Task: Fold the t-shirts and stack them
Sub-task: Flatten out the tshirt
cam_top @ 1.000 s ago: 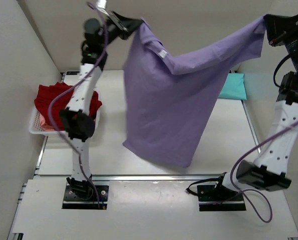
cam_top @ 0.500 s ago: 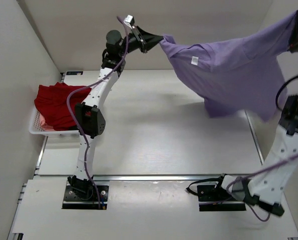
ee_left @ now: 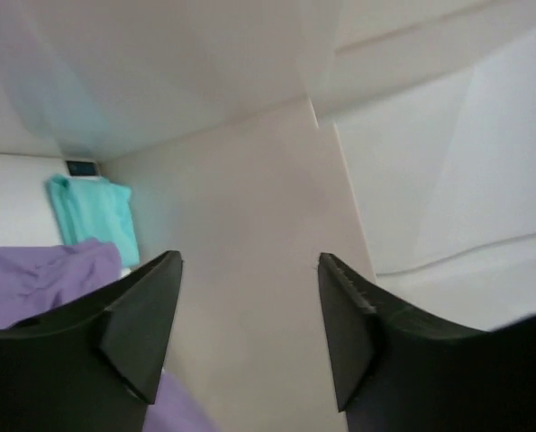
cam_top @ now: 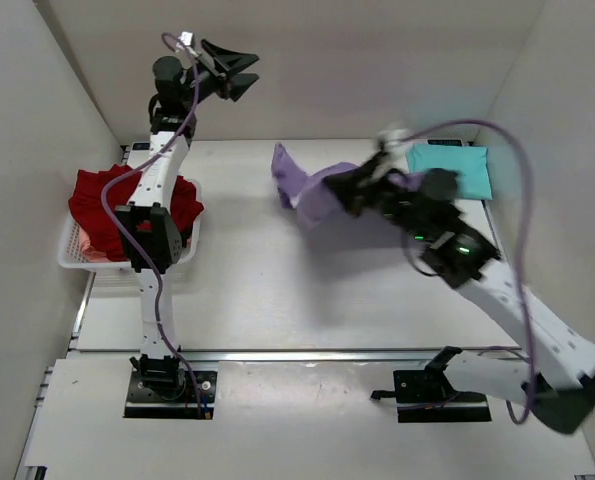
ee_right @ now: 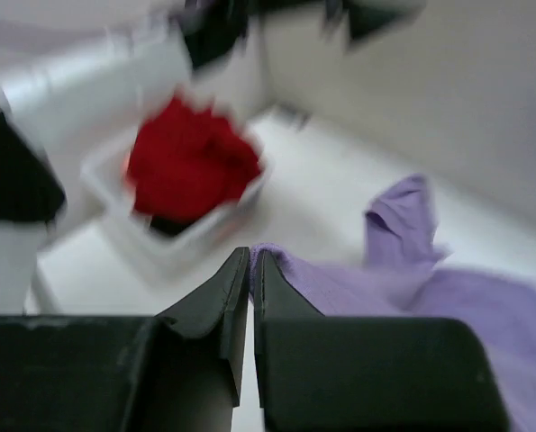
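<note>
We see left gripper [cam_top: 243, 78] high up by back wall, jaws spread, nothing between. Right gripper [cam_top: 355, 192] high over table [cam_top: 277, 290], jaws closed, pinching edge of purple shirt [cam_top: 305, 195]. Shirt bunched just left of gripper, far middle of table. Teal shirt [cam_top: 453, 170] flat at far right corner. Red shirts [cam_top: 112, 205] heaped in basket [cam_top: 75, 258], left side.
</note>
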Controlling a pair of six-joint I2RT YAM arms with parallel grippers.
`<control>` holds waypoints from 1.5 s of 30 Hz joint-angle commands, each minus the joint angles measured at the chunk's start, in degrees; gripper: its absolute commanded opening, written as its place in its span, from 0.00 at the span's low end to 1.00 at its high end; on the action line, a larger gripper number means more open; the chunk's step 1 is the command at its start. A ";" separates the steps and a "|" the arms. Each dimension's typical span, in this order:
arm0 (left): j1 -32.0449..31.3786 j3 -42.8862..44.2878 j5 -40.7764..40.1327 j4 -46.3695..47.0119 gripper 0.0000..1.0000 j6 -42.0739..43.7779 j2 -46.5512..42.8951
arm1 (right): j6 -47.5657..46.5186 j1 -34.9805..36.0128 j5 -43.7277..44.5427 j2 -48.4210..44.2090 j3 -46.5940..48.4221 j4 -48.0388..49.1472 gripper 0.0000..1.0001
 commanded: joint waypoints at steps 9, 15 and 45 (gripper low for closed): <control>6.08 -31.08 0.73 -2.55 0.76 7.97 -28.31 | -8.85 12.25 -13.20 23.23 6.97 4.03 0.00; 8.72 -50.80 -0.15 -1.31 0.78 7.88 -41.51 | -13.49 15.74 -20.44 26.49 3.81 2.13 0.50; -17.56 -91.68 -36.59 -49.29 0.68 28.98 -63.14 | 2.05 -37.31 19.21 21.12 -22.83 -9.57 0.61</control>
